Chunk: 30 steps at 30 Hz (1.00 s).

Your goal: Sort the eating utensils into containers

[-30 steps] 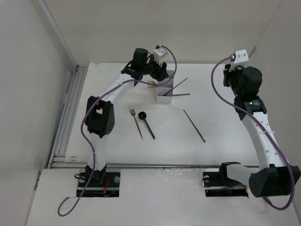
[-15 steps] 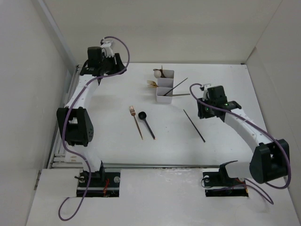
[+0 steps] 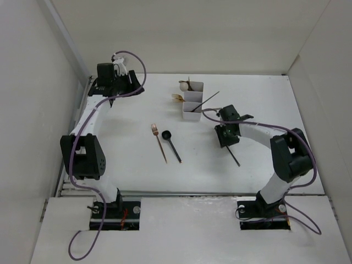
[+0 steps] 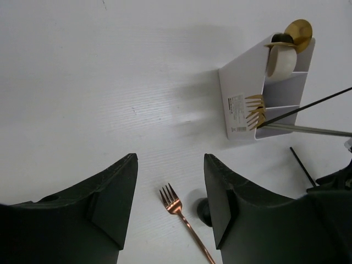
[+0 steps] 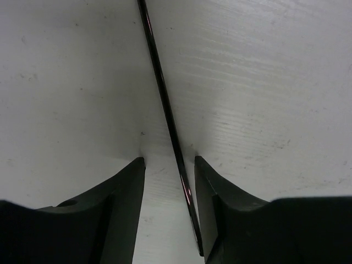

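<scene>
R gripper (image 5: 169,159) lowered astride chopstick (image 5: 160,82), prob. touching table (image 5: 275,82).

Copper fork (image 3: 160,144), black spoon (image 3: 173,148), dark chopstick (image 5: 160,82), white box (image 4: 237,91)

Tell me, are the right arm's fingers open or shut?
Open. The right wrist view shows the two fingers apart, with the dark chopstick lying on the table in the gap between them, not yet pinched.

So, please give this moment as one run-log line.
right gripper: open, astride loose chopstick | left gripper: open, empty | copper fork, black spoon: on table
</scene>
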Tool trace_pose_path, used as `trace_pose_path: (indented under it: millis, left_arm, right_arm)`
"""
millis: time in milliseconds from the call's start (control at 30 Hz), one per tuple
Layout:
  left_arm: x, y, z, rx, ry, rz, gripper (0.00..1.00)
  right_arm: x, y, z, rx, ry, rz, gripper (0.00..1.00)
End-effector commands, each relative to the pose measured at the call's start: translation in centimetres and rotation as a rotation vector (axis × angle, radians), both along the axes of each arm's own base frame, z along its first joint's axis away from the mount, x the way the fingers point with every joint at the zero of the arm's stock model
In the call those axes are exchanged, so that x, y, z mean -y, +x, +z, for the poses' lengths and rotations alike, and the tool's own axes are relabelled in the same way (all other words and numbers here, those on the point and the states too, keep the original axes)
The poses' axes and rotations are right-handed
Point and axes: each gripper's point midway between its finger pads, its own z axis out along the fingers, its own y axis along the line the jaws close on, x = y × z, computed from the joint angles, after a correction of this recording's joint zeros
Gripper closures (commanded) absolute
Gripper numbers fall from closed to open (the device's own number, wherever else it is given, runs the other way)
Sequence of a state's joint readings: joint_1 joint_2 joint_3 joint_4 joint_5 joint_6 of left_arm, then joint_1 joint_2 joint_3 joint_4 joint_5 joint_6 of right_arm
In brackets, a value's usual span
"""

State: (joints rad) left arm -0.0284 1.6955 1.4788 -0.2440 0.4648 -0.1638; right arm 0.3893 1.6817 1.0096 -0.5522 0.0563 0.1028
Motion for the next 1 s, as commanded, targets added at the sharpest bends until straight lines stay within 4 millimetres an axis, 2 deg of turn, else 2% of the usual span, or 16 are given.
trace_pose_path:
  millis: [0,67,167,233,367,400,467,600,700,800,867,967]
  left_arm:
    - [-0.6,-1.2,3.0,0.067,-0.022,0.007,0.52]
    - [-0.8,-1.6,2.4,0.052,-0.037,0.015,0.52]
    - [-1.8,-1.6,2.6,0.058,-0.043,0.040,0.51]
    - [-1.8,-1.6,2.6,0.058,-0.043,0.040,0.51]
    - [-1.6,-1.7,3.2,0.076,-0.048,0.032,0.51]
    - [-1.6,-1.7,3.2,0.076,-0.048,0.032,0.51]
    - [-1.6,-1.5,3.3,0.085,-0.048,0.032,0.51]
    - [-1.6,-1.5,3.3,0.085,-0.048,0.032,0.51]
    - [-1.6,-1.7,3.7,0.095,-0.048,0.032,0.51]
    - [-1.6,-1.7,3.7,0.095,-0.048,0.032,0.51]
    - [-1.6,-1.8,3.3,0.085,-0.048,0.032,0.51]
    - [-1.6,-1.8,3.3,0.085,-0.048,0.032,0.51]
  right_arm:
    - [-0.6,1.7,1.5,0.083,-0.036,-0.032,0.53]
    - [-1.1,1.8,0.9,0.075,-0.039,-0.021,0.53]
    - [-1.0,0.9,-0.4,0.033,-0.089,-0.019,0.58]
    - [-1.0,0.9,-0.1,0.043,-0.113,-0.026,0.61]
    - [-1.2,0.7,-0.4,0.040,-0.121,-0.023,0.76]
    - [-1.2,0.7,-0.4,0.040,-0.121,-0.023,0.87]
    - [-1.2,0.7,-0.5,0.030,-0.126,-0.022,1.00]
    - [-1.6,0.6,-0.6,0.018,-0.126,0.002,1.00]
    - [-2.8,0.5,0.2,0.051,-0.102,0.038,1.00]
    - [-4.8,0.4,2.1,0.126,-0.074,0.125,1.00]
    - [-5.7,0.6,4.0,0.191,-0.051,0.140,1.00]
    - [-6.4,0.1,5.3,0.231,-0.029,0.188,1.00]
